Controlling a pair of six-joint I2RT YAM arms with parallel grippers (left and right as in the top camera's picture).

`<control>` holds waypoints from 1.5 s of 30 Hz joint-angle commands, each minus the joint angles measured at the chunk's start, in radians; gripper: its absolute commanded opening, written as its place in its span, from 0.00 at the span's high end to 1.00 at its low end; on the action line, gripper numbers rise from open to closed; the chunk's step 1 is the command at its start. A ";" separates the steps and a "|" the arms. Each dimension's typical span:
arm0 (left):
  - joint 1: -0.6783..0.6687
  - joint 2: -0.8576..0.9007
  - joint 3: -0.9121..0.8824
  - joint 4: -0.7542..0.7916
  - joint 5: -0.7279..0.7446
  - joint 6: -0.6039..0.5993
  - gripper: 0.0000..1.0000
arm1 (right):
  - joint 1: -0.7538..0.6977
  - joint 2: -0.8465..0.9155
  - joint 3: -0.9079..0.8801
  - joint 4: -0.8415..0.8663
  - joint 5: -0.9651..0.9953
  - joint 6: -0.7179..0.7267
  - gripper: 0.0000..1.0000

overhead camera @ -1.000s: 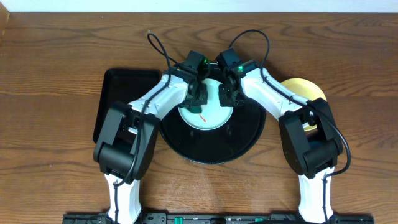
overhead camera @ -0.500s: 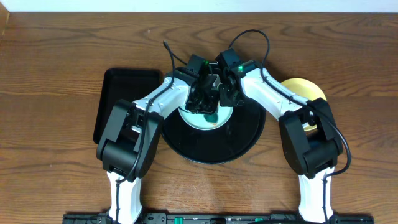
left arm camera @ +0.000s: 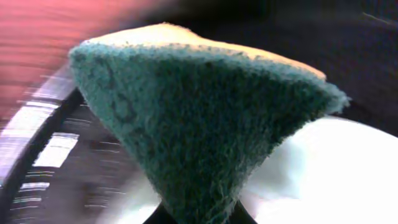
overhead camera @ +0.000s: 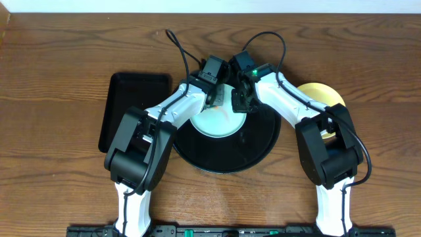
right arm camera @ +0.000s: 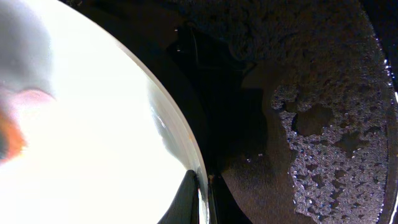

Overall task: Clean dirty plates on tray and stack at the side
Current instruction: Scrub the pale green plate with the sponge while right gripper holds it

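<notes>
A pale mint plate [overhead camera: 212, 122] lies in the round black tray [overhead camera: 227, 155]. My right gripper [overhead camera: 239, 103] is shut on the plate's right rim; in the right wrist view its fingers [right arm camera: 188, 200] pinch the rim of the plate [right arm camera: 93, 137], and a red smear [right arm camera: 12, 138] shows at the left edge. My left gripper [overhead camera: 216, 97] is shut on a green-and-yellow sponge [left arm camera: 199, 118] at the plate's far rim, and the sponge fills the left wrist view, pinched at the bottom by the gripper [left arm camera: 199, 214]. A pale yellow plate [overhead camera: 323, 96] sits right of the tray, partly hidden by the right arm.
A smaller rectangular black tray [overhead camera: 131, 108] lies on the wooden table [overhead camera: 59, 79] left of the round tray. The round tray's floor [right arm camera: 323, 124] looks wet and foamy. Both arms cross above the tray's far half.
My left gripper has swept the sponge from the plate's middle to the far rim. The red streak seen from overhead is not all gone. The right gripper has stayed put.
</notes>
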 commanded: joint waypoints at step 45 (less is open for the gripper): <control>0.023 0.033 -0.008 -0.172 -0.004 -0.038 0.92 | 0.040 0.055 -0.047 -0.005 -0.027 0.010 0.99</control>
